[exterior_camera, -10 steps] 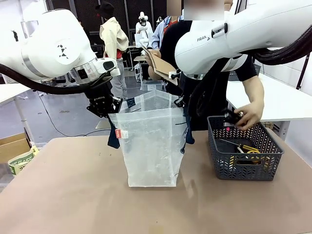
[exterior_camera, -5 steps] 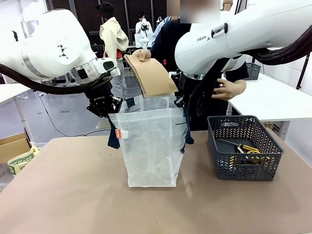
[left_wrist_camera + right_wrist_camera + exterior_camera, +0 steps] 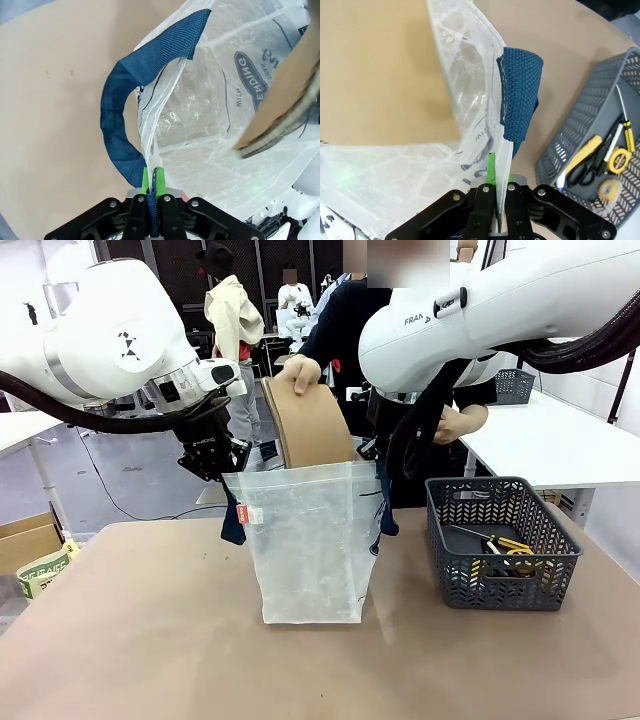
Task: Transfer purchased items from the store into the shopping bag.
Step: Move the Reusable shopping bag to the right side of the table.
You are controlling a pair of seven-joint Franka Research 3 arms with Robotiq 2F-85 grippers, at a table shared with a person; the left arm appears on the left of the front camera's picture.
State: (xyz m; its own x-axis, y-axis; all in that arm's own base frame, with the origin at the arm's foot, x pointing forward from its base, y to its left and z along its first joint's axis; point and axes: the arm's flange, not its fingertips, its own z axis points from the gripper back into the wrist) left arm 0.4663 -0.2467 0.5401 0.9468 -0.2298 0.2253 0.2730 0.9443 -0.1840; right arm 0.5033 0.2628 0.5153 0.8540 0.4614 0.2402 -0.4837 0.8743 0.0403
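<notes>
My left pincer [image 3: 151, 182], right pincer [image 3: 496, 172] pinch bag [image 3: 310, 550] rim tight. Hand [image 3: 298, 372] just dipped brown packet [image 3: 310, 425] in; more in basket [image 3: 500, 585], 3 o'clock.

tan table [image 3: 150, 640] | cardboard box [image 3: 25, 540] far left | white side table [image 3: 560, 445] right | small grey basket [image 3: 512, 385] by it

One bag [image 3: 310, 540], two baskets [image 3: 500, 585], at least seven items [image 3: 583, 154].

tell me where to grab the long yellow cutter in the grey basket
Probably best: grip the yellow cutter across its narrow middle, coming straight down from above. It lies flat on the basket floor, the lattice walls block side approaches, and black scissors crowd one end.
</notes>
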